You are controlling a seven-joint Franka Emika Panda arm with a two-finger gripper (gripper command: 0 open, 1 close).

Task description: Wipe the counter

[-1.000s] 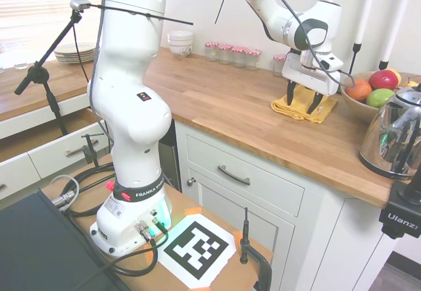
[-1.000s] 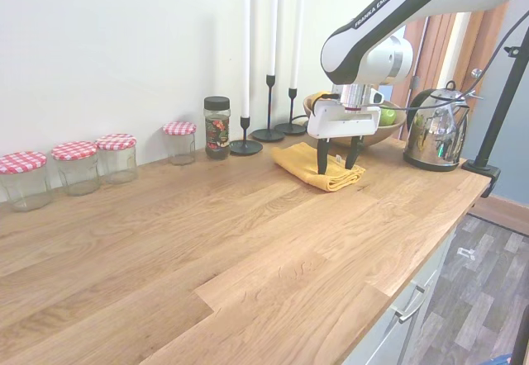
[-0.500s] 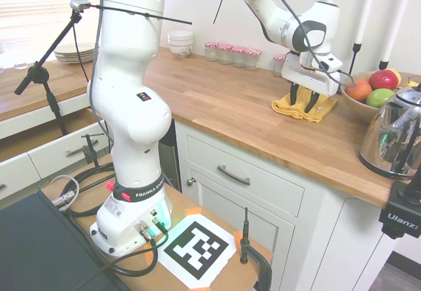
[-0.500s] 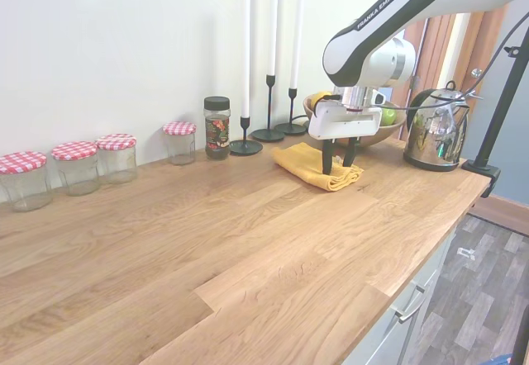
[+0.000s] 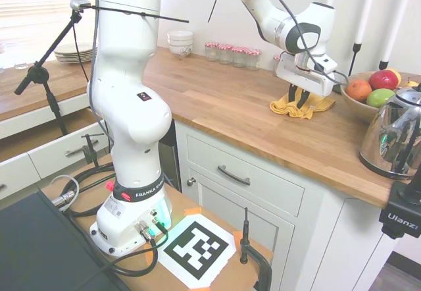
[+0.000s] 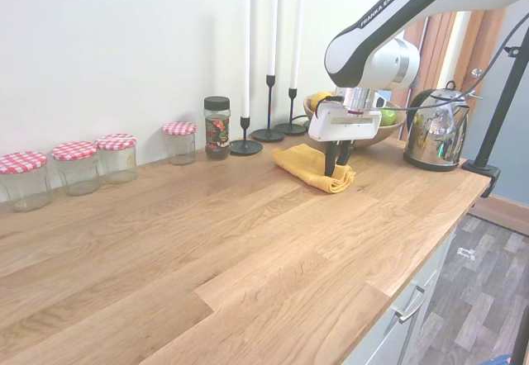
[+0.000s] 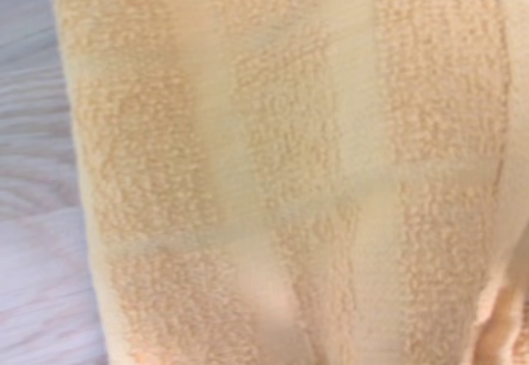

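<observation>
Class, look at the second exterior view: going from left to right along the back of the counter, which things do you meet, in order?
Three red-checked jars together → a fourth checked jar → dark-lidded spice jar → three black candlesticks with white candles → yellow cloth with the gripper on it → fruit bowl → kettle.

Striped yellow terry cloth point(image 7: 281, 167) fills the view; pale counter point(image 7: 33, 216) wood alongside.

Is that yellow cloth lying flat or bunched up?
Bunched up. The yellow cloth shows folds on the counter, and the gripper has its fingers pinched together in it.
</observation>
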